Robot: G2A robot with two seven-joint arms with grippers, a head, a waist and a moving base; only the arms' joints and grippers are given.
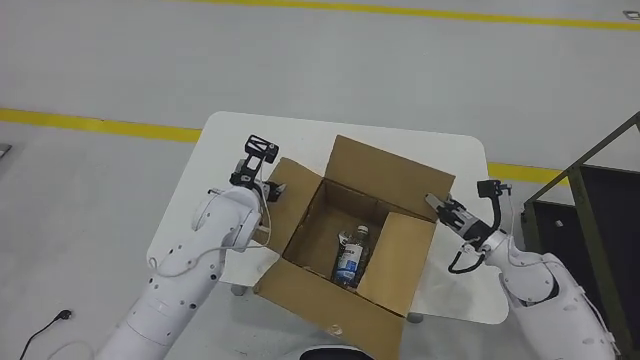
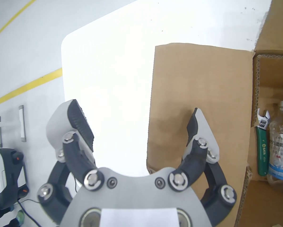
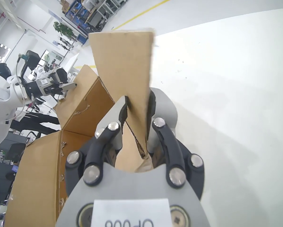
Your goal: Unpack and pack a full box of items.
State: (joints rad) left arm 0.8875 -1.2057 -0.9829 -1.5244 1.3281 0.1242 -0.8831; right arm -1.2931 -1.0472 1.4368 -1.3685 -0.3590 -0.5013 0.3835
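Two items show inside the cardboard box [image 1: 330, 305]. One is a clear bottle [image 2: 282, 147] with a white cap, lying on its side on the box floor. The other is a green-handled adjustable wrench [image 2: 261, 147] just beside it, against the wall nearest the left arm. The box sits on the white table [image 1: 230, 140] with three flaps open and the right flap folded inward.

Gripper status. The right gripper [image 3: 137, 106] is clamped on the back flap [image 3: 122, 57], which stands upright between its fingers. The left gripper [image 2: 136, 112] has its jaws spread wide and holds nothing. It hangs above the left flap [image 2: 198, 83], with one finger over the cardboard and the other over bare table.

Hazards I judge from this position:

1. Flap tear. The right fingers grip low on the flap, near what looks like a ragged corner. Any pull across the fold line could rip it.
2. Box shift. In the top view the near side of the box seems to reach past the table's near edge. A tug through the clamped flap could drag or tip the box toward that edge.
3. Flap collision. If I lower the left gripper straight down, one finger lands on the flap and folds it instead of entering the box.
4. Bottle slip. The bottle looks smooth and round. A shallow pinch could let it roll against the wrench.
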